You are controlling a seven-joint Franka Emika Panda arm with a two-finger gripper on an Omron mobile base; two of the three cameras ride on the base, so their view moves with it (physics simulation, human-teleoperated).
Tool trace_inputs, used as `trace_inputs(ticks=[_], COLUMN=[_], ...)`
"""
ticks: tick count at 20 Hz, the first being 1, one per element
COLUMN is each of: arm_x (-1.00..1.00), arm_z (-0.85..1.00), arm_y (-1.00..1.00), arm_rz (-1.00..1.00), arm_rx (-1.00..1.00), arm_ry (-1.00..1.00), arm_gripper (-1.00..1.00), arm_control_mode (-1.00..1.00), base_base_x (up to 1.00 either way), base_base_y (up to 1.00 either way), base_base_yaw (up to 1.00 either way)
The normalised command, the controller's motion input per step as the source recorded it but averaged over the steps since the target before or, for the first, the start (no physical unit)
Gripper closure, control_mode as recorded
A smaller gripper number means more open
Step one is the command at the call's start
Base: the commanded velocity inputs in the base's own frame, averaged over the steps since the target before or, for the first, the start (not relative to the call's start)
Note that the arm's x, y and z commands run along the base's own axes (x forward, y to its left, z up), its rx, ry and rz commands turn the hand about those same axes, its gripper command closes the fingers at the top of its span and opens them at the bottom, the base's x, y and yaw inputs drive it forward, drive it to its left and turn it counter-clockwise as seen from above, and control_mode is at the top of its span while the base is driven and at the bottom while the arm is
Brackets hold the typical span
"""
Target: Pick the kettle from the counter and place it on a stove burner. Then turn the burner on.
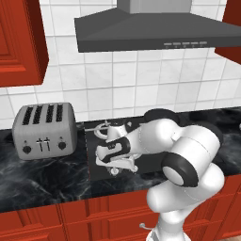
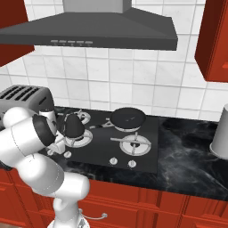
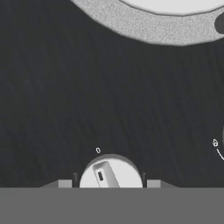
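Fingers point(image 3: 109, 186) closed round white knob point(image 3: 109, 174) – arm bent low over stove point(image 2: 147, 153)

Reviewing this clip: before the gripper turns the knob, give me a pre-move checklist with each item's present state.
1. Small dark grey kettle sits on a silver ring burner of the flat black stove: ok.
2. Kettle upright: ok.
3. Gripper down at a small white knob with a finger on each side: ok.
4. Fingers actually touching the knob: cannot tell.
5. This knob belongs to the kettle's burner: cannot tell.
6. Flat dark round pan on the rear burner is apart from the arm: ok.
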Motion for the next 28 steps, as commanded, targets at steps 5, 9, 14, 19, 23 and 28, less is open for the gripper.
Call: trace_inputs(ticks=[5, 9, 14, 19, 23, 28], arm_x=[0.00, 0.00, 0.00, 0.00, 0.00, 0.00], arm_z=[-0.03, -0.01, -0.03, -0.09, -0.12, -0.12], arm_y=[0.00, 0.00, 0.00, 0.00, 0.00, 0.00], arm_rz=[0.17, 0.17, 0.17, 0.17, 0.17, 0.17], arm_rx=[0.00, 0.00, 0.00, 0.00, 0.00, 0.00], arm_ry=[0.00, 0.00, 0.00, 0.00, 0.00, -0.01], arm_gripper=[1.00, 1.00, 1.00, 1.00, 1.00, 1.00], arm_control_mode=[-1.00, -1.00, -1.00, -1.00, -1.00, -1.00], base_base_x=[0.00, 0.00, 0.00, 0.00, 0.00, 0.00], base_base_y=[0.00, 0.00, 0.00, 0.00, 0.00, 0.00], base_base_yaw=[0.00, 0.00, 0.00, 0.00, 0.00, 0.00])
